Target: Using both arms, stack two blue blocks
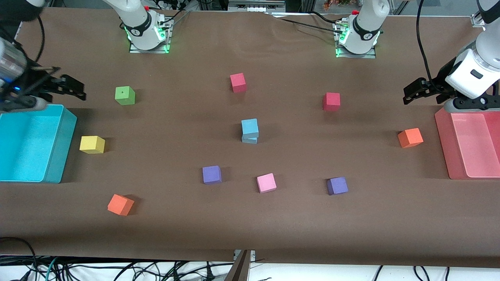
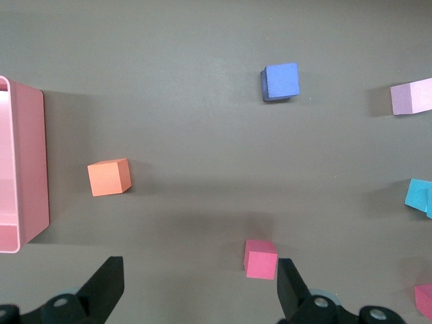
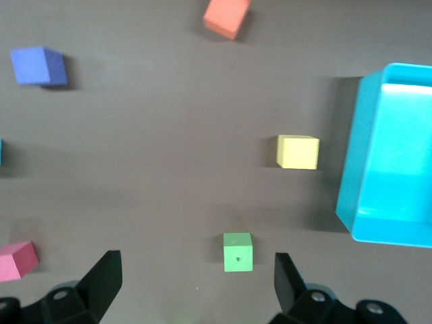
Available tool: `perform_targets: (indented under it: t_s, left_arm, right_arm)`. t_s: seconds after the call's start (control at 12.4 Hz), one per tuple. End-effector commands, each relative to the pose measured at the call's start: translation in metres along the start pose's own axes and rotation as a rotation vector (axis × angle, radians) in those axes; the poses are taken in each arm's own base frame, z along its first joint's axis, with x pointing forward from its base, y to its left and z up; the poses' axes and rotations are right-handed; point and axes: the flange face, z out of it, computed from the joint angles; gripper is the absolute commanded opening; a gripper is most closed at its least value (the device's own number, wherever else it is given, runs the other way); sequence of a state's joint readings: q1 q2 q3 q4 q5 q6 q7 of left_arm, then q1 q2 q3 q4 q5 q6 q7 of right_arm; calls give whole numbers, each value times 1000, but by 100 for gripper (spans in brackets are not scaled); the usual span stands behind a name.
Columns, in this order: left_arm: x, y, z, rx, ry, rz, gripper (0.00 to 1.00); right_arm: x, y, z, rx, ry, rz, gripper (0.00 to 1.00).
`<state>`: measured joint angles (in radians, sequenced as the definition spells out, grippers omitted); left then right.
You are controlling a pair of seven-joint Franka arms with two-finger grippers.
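Sky-blue foam marked the blue blocks (image 1: 249, 131), which sat one on the other near the middle of the table (image 1: 273, 226), the upper cube turned a little askew on the lower, with a purple cube (image 1: 211, 174) and a pink cube (image 1: 266, 183) nearer the front camera. By my reading the stack was already made, so your job was to leave it alone: you kept both arms well apart from it, and any retreat called for height before sideways travel.

Your left pincer (image 1: 415, 93) hung with its fingers spread wide and nothing between them, over the table beside the pink bin (image 1: 443, 144). Your right pincer (image 1: 72, 89) was likewise wide and empty, over the table just above the cyan bin (image 1: 58, 156), close to a green cube (image 1: 125, 95).
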<state>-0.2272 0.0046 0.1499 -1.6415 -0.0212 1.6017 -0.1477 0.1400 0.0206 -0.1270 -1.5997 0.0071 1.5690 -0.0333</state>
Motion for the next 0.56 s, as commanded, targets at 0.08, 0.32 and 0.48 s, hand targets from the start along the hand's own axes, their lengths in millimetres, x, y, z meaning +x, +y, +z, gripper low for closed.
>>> perform_targets:
  t_s: [0.08,0.32,0.48]
  left_arm:
    - [2,-1,-6,16,14,17,100]
    - [2,-1,-6,14,13,19,100]
    - [2,-1,-5,15,11,22,100]
  right_arm:
    - [-11,10,5,-11,-23,42,100]
    - [-22,8,10,-10,-11,49,100]
    - [-21,1,10,-13,-12,35,100]
